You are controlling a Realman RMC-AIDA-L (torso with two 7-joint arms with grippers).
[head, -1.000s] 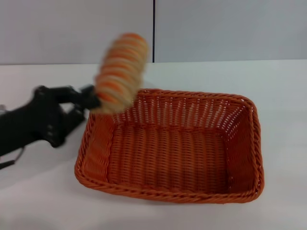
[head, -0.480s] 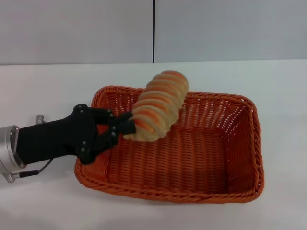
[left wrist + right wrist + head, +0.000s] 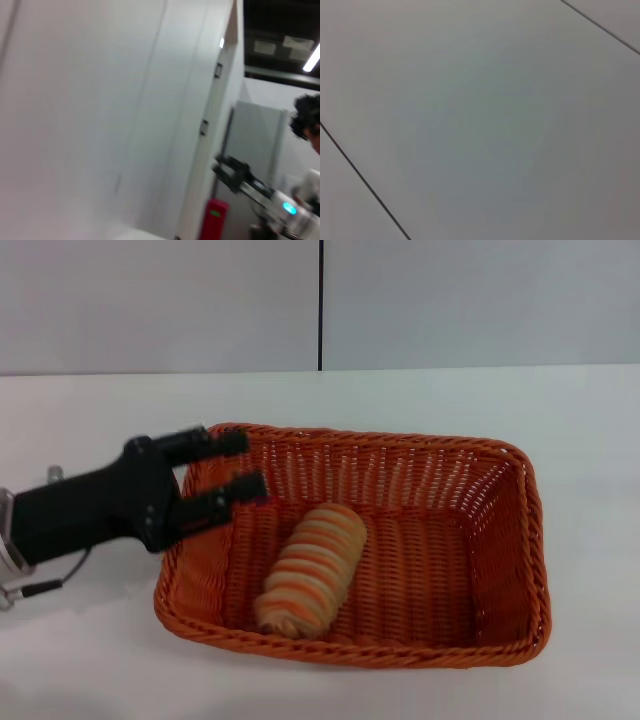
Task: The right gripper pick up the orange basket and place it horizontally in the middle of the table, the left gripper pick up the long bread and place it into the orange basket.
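Note:
The orange basket (image 3: pixel 505 540) lies lengthwise across the middle of the white table (image 3: pixel 90 660) in the head view. Inside it, toward its left half, rests the long bread (image 3: pixel 310 570), cream-tan with orange stripes, lying on the basket floor. My left gripper (image 3: pixel 238 466) hovers over the basket's left rim, open, its two black fingers spread and holding nothing. The bread lies just below and to the right of those fingertips, apart from them. The right gripper is out of view. Neither wrist view shows the basket or the bread.
A pale wall (image 3: pixel 450 300) with a dark vertical seam (image 3: pixel 320 300) stands behind the table. The left wrist view looks out at a wall, a doorway and a red box (image 3: pixel 214 225). The right wrist view shows only a plain grey panel (image 3: pixel 480 120).
The left gripper carried the bread over the basket, then opened. The bread dropped to the basket floor, and the gripper has drawn back toward the left rim.

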